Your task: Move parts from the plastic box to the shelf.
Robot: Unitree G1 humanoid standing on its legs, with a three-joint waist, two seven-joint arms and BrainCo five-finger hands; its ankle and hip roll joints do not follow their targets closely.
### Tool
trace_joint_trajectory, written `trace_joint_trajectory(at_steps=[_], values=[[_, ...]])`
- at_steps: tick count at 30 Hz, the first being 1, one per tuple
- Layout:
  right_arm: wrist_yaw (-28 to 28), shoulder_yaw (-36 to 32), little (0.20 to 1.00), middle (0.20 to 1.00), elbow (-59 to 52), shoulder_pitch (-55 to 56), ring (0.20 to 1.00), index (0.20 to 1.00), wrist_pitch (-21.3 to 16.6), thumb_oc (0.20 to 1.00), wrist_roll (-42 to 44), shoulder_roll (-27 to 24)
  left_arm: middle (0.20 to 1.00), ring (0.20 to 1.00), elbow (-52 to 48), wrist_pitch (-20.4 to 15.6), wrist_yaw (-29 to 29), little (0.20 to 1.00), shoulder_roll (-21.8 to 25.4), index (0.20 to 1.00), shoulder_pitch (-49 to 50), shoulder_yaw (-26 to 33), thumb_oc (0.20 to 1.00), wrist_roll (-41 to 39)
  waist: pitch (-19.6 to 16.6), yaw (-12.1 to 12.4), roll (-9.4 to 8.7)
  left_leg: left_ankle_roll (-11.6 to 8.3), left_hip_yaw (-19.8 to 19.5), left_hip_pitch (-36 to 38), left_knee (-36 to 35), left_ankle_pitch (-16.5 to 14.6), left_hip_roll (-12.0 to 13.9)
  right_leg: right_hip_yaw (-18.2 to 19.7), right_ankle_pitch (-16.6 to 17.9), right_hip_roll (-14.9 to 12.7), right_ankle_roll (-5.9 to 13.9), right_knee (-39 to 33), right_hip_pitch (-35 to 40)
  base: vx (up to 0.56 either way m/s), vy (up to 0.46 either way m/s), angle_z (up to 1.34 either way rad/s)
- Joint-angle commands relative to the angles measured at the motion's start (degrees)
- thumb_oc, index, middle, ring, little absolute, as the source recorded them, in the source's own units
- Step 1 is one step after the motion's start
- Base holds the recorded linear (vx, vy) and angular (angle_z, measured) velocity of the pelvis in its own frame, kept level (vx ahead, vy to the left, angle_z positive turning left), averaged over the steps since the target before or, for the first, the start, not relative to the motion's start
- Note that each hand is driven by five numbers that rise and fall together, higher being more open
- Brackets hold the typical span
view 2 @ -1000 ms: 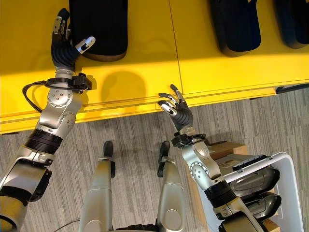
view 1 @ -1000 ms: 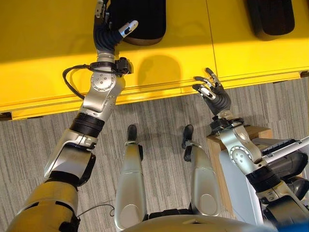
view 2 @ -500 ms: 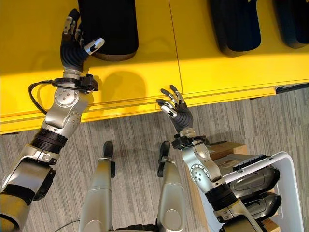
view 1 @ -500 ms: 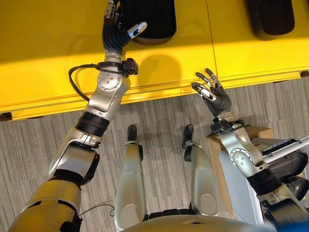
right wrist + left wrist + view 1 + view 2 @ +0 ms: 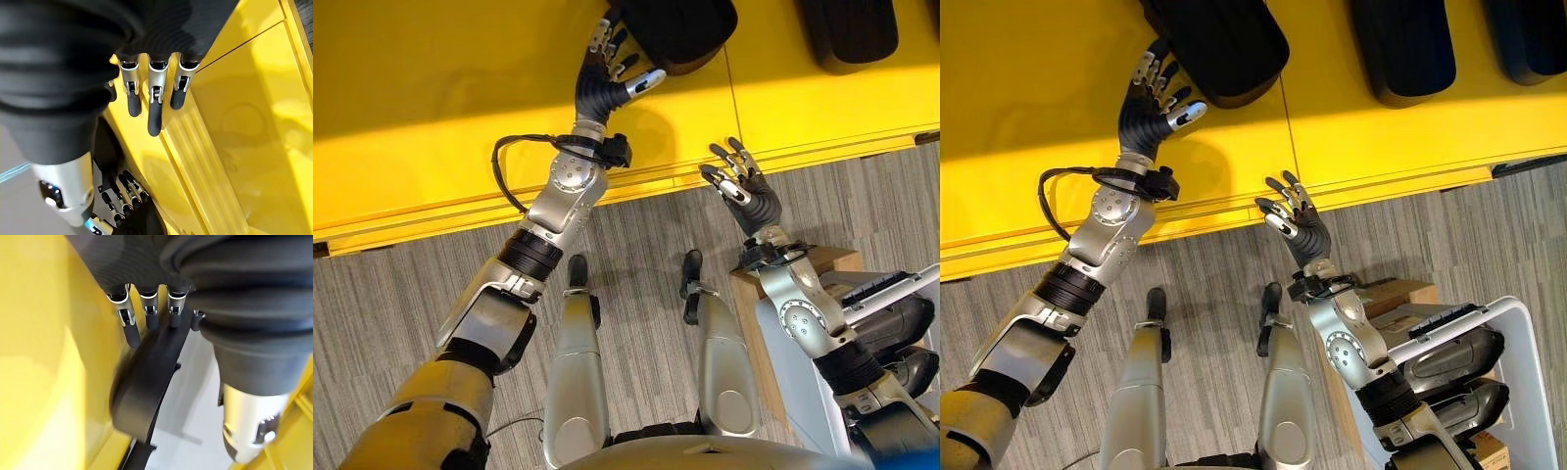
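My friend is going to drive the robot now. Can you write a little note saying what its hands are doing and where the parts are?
Left hand: open, fingers straight against the black part on the yellow shelf.
Right hand: open, holding nothing, over the shelf's front edge.
Done: more black parts lie on the shelf.
Left: parts remain in the plastic box by the robot's right side.

text: none readable tbh | labels: none | numbers: none | signs: none | checked: all four views, nothing legible anywhere
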Motion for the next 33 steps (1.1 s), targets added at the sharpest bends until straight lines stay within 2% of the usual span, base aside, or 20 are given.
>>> trace_joint_trajectory(at_steps=[1, 3, 4, 6, 7, 13, 18, 22, 24, 33], values=[[0.6, -2.4, 1.000, 1.000, -6.2, 0.5, 1.000, 1.000, -2.7, 1.000, 1.2, -2.3, 1.000, 1.000, 1.0, 1.3, -0.5, 1.000, -1.5, 1.000, 2.6, -0.3, 1.000, -0.3, -0.4, 0.1, 2.54, 1.99, 3.1, 0.5, -2.9, 1.3, 0.5, -1.0, -7.4, 3.2, -1.29, 9.9, 2.4, 0.00, 0.000, 0.00], [0.5, -2.4, 1.000, 1.000, -6.3, 0.5, 1.000, 1.000, -2.7, 1.000, 1.2, -2.2, 1.000, 1.000, 0.7, 1.1, -0.4, 1.000, -1.3, 1.000, 3.3, 0.3, 1.000, -0.7, -0.5, 0.2, 2.55, 1.99, 3.1, 0.6, -3.0, 1.3, 0.5, -1.0, -7.4, 3.2, -1.29, 9.8, 2.4, 0.00, 0.000, 0.00], [0.5, -2.9, 1.000, 1.000, -6.9, 1.2, 1.000, 1.000, -2.8, 1.000, 0.8, -1.9, 1.000, 1.000, -0.5, 0.5, 0.1, 1.000, -0.5, 1.000, 6.5, 3.3, 1.000, -1.7, -0.4, 0.5, 2.70, 2.00, 3.1, 0.5, -2.8, 1.2, 0.4, -0.9, -7.5, 3.2, -1.35, 10.0, 2.4, 0.00, 0.000, 0.00], [0.5, -3.1, 1.000, 1.000, -7.1, 1.5, 1.000, 1.000, -2.8, 1.000, 0.7, -1.9, 1.000, 1.000, -0.9, 0.3, 0.1, 1.000, -0.2, 1.000, 7.6, 4.3, 1.000, -2.0, -0.4, 0.5, 2.73, 2.00, 3.1, 0.5, -2.8, 1.2, 0.4, -0.9, -7.5, 3.2, -1.36, 10.0, 2.4, 0.01, -0.007, -0.04], [0.7, -4.2, 1.000, 1.000, -8.4, 2.3, 1.000, 1.000, -2.9, 1.000, 0.1, -1.9, 1.000, 1.000, -3.1, -0.1, 0.2, 1.000, 1.1, 1.000, 12.0, 7.8, 1.000, -1.8, -0.3, 0.9, 2.91, 1.97, 3.2, 0.5, -2.9, 1.1, 0.4, -1.0, -7.7, 3.1, -1.41, 10.1, 2.4, 0.01, -0.002, -0.05], [1.4, -5.9, 1.000, 1.000, -10.4, 3.6, 1.000, 1.000, -2.9, 1.000, -1.3, -1.5, 1.000, 1.000, -7.0, -0.9, 0.3, 1.000, 2.4, 1.000, 19.9, 14.3, 1.000, -1.9, -0.3, 1.7, 3.11, 1.98, 3.1, 0.5, -2.9, 0.9, 0.2, -1.2, -7.8, 3.0, -1.46, 10.1, 2.4, 0.00, -0.001, 0.01], [1.4, -7.3, 1.000, 1.000, -12.5, 3.5, 1.000, 1.000, -3.8, 1.000, -2.2, -1.5, 1.000, 1.000, -11.1, -2.0, 0.2, 1.000, 1.7, 1.000, 25.3, 18.3, 1.000, -3.6, -0.3, 2.3, 2.99, 2.03, 3.1, 0.5, -3.0, 0.9, 0.1, -1.4, -7.7, 2.9, -1.51, 10.1, 2.6, 0.00, 0.000, 0.00], [1.6, -8.8, 1.000, 1.000, -14.9, 3.5, 1.000, 1.000, -4.4, 1.000, -2.9, -2.2, 1.000, 1.000, -13.3, -2.2, -0.3, 1.000, 1.3, 1.000, 28.0, 19.8, 1.000, -4.3, -0.3, 2.5, 2.72, 2.06, 3.1, 0.8, -3.1, 0.8, 0.1, -1.4, -7.6, 3.0, -1.48, 9.7, 3.1, 0.00, 0.000, 0.00], [1.5, -10.9, 1.000, 1.000, -17.0, 2.8, 1.000, 1.000, -5.8, 1.000, -3.0, -2.5, 1.000, 1.000, -15.1, -2.4, -0.7, 1.000, 1.5, 1.000, 29.4, 20.7, 1.000, -4.1, -0.4, 2.6, 2.48, 2.08, 3.1, 1.1, -3.3, 0.7, 0.1, -1.4, -7.5, 3.0, -1.43, 9.5, 3.3, 0.00, 0.000, 0.00], [-0.7, -13.2, 1.000, 1.000, -19.4, -3.3, 1.000, 1.000, -7.8, 1.000, -5.1, -3.9, 1.000, 1.000, -16.6, -2.3, -1.7, 1.000, 1.8, 1.000, 30.2, 20.2, 1.000, -4.0, -1.1, 3.0, 1.95, 2.11, 3.1, 1.7, -3.6, 0.5, 0.3, -1.5, -7.7, 3.2, -1.25, 9.3, 3.8, 0.00, 0.000, 0.00]])
